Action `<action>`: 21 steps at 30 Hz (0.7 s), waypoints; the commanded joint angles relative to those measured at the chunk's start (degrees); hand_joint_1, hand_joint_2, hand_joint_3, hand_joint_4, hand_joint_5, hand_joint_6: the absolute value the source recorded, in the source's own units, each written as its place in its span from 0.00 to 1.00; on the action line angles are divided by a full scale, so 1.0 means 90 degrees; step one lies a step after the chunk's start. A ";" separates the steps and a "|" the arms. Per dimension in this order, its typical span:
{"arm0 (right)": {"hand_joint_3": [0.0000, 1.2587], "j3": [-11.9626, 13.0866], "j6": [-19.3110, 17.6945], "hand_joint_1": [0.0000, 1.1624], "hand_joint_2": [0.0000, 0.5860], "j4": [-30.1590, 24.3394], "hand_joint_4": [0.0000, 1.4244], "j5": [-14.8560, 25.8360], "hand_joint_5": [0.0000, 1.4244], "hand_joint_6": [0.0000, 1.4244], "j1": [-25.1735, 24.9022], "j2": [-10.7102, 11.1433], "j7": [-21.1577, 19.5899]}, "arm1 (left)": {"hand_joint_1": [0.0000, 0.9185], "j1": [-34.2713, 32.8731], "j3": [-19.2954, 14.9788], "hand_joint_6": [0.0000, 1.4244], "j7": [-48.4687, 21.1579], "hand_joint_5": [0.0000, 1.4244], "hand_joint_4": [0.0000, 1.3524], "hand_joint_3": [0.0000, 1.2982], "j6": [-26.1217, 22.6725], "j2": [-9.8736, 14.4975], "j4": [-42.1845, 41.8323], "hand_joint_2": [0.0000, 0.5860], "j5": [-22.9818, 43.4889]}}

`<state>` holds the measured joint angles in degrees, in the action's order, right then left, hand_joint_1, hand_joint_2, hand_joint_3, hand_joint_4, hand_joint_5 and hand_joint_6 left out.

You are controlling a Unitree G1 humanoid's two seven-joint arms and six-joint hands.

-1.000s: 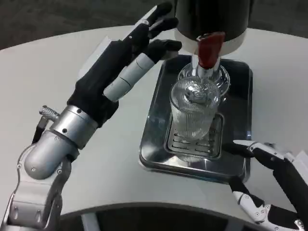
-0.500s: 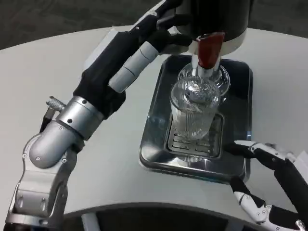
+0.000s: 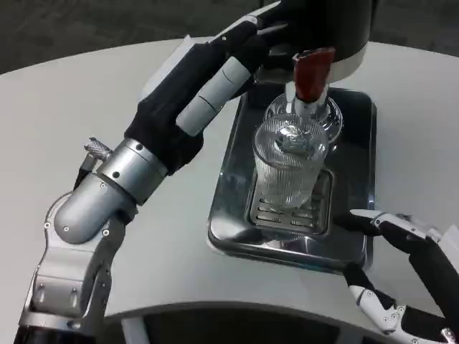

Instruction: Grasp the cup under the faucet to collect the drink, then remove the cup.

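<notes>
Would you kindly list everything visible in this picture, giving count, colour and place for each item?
cup: one, clear ribbed glass, upright on the tray's grate, under the faucet.
faucet: one, red lever over a silver spout, at the dispenser's front.
dispenser: one, black body with a silver band, at the tray's far end.
tray: one, shiny metal with a slotted grate, on the table right of centre.
table: one, white, rounded edge.
left hand: one, black and white, raised, fingers reaching to the dispenser beside the faucet.
right hand: one, white and black, fingers apart, low at the tray's near right corner.
</notes>
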<state>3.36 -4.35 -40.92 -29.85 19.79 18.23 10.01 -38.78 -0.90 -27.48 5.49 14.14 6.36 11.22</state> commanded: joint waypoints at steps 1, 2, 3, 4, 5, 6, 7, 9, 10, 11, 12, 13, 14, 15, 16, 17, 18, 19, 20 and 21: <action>0.25 -0.0007 -0.0062 0.55 0.83 0.0050 0.20 0.0019 0.20 0.08 0.0010 -0.0067 -0.0086 | 0.11 -0.0110 0.0031 0.24 -0.0138 0.25 0.17 0.19 -0.0134 -0.0087 -0.0054 0.12 0.0176; 0.25 -0.0010 -0.0061 0.55 0.83 0.0058 0.20 0.0016 0.20 0.08 0.0001 -0.0065 -0.0085 | 0.11 -0.0132 0.0029 0.24 -0.0160 0.25 0.17 0.19 -0.0149 -0.0103 -0.0034 0.12 0.0199; 0.25 -0.0011 -0.0061 0.55 0.83 0.0063 0.20 0.0015 0.20 0.08 -0.0004 -0.0064 -0.0084 | 0.10 -0.0153 0.0030 0.24 -0.0181 0.25 0.17 0.21 -0.0160 -0.0119 -0.0013 0.12 0.0222; 0.25 -0.0014 -0.0058 0.55 0.83 0.0070 0.20 0.0013 0.20 0.08 -0.0015 -0.0064 -0.0083 | 0.09 -0.0184 0.0038 0.24 -0.0206 0.25 0.18 0.21 -0.0167 -0.0135 0.0020 0.12 0.0245; 0.25 -0.0017 -0.0053 0.55 0.83 0.0079 0.20 0.0012 0.20 0.08 -0.0029 -0.0064 -0.0081 | 0.09 -0.0206 0.0044 0.24 -0.0225 0.25 0.18 0.21 -0.0170 -0.0145 0.0044 0.12 0.0261; 0.26 -0.0019 -0.0048 0.55 0.83 0.0090 0.20 0.0011 0.20 0.08 -0.0045 -0.0064 -0.0081 | 0.09 -0.0236 0.0050 0.24 -0.0250 0.25 0.18 0.22 -0.0169 -0.0158 0.0078 0.12 0.0270; 0.26 -0.0020 -0.0045 0.55 0.83 0.0097 0.20 0.0010 0.20 0.08 -0.0057 -0.0064 -0.0081 | 0.09 -0.0273 0.0056 0.24 -0.0280 0.25 0.18 0.23 -0.0167 -0.0175 0.0120 0.12 0.0277; 0.26 -0.0014 -0.0038 0.55 0.83 0.0112 0.20 0.0014 0.20 0.08 -0.0086 -0.0059 -0.0076 | 0.08 -0.0349 0.0065 0.25 -0.0341 0.26 0.19 0.24 -0.0156 -0.0209 0.0203 0.12 0.0284; 0.26 -0.0009 -0.0035 0.55 0.83 0.0117 0.20 0.0017 0.20 0.08 -0.0097 -0.0057 -0.0073 | 0.07 -0.0398 0.0076 0.25 -0.0374 0.26 0.19 0.24 -0.0143 -0.0225 0.0253 0.12 0.0280; 0.26 -0.0003 -0.0030 0.55 0.83 0.0122 0.20 0.0021 0.20 0.08 -0.0106 -0.0056 -0.0073 | 0.07 -0.0431 0.0080 0.25 -0.0397 0.26 0.19 0.24 -0.0132 -0.0236 0.0288 0.12 0.0276; 0.26 0.0004 -0.0027 0.55 0.83 0.0127 0.20 0.0024 0.20 0.08 -0.0112 -0.0057 -0.0074 | 0.07 -0.0464 0.0089 0.25 -0.0424 0.26 0.19 0.24 -0.0117 -0.0242 0.0325 0.12 0.0264; 0.26 0.0008 -0.0026 0.55 0.83 0.0131 0.20 0.0025 0.20 0.08 -0.0115 -0.0057 -0.0075 | 0.07 -0.0494 0.0099 0.25 -0.0450 0.26 0.19 0.24 -0.0101 -0.0244 0.0362 0.12 0.0249; 0.26 0.0012 -0.0025 0.55 0.83 0.0135 0.20 0.0027 0.20 0.08 -0.0120 -0.0057 -0.0075 | 0.07 -0.0513 0.0104 0.24 -0.0470 0.26 0.19 0.24 -0.0089 -0.0245 0.0389 0.12 0.0239; 0.26 0.0015 -0.0023 0.55 0.83 0.0138 0.20 0.0029 0.20 0.08 -0.0124 -0.0058 -0.0075 | 0.06 -0.0535 0.0113 0.24 -0.0490 0.26 0.19 0.24 -0.0079 -0.0245 0.0422 0.12 0.0227; 0.26 0.0016 -0.0022 0.55 0.83 0.0141 0.20 0.0030 0.20 0.08 -0.0126 -0.0059 -0.0074 | 0.06 -0.0557 0.0121 0.24 -0.0512 0.26 0.19 0.24 -0.0069 -0.0244 0.0460 0.13 0.0219; 0.26 0.0018 -0.0019 0.55 0.83 0.0144 0.20 0.0032 0.20 0.08 -0.0129 -0.0062 -0.0076 | 0.06 -0.0572 0.0127 0.24 -0.0526 0.26 0.19 0.24 -0.0061 -0.0243 0.0486 0.13 0.0216; 0.26 0.0020 -0.0015 0.55 0.83 0.0152 0.20 0.0034 0.20 0.08 -0.0138 -0.0066 -0.0079 | 0.06 -0.0596 0.0148 0.24 -0.0554 0.26 0.19 0.24 -0.0033 -0.0234 0.0528 0.13 0.0197; 0.26 0.0020 -0.0012 0.55 0.83 0.0157 0.20 0.0035 0.20 0.08 -0.0144 -0.0068 -0.0081 | 0.06 -0.0621 0.0171 0.24 -0.0589 0.26 0.19 0.24 0.0003 -0.0223 0.0570 0.13 0.0174; 0.26 0.0020 -0.0011 0.55 0.83 0.0163 0.20 0.0037 0.20 0.08 -0.0150 -0.0069 -0.0082 | 0.06 -0.0638 0.0186 0.23 -0.0614 0.26 0.19 0.24 0.0030 -0.0215 0.0599 0.13 0.0157; 0.26 0.0018 -0.0010 0.55 0.83 0.0170 0.20 0.0038 0.20 0.08 -0.0158 -0.0069 -0.0081 | 0.05 -0.0658 0.0204 0.23 -0.0645 0.26 0.19 0.24 0.0062 -0.0206 0.0632 0.12 0.0137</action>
<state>3.36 -4.35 -39.80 -29.84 18.21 18.20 10.00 -43.78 0.48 -32.25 4.70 11.99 11.04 13.00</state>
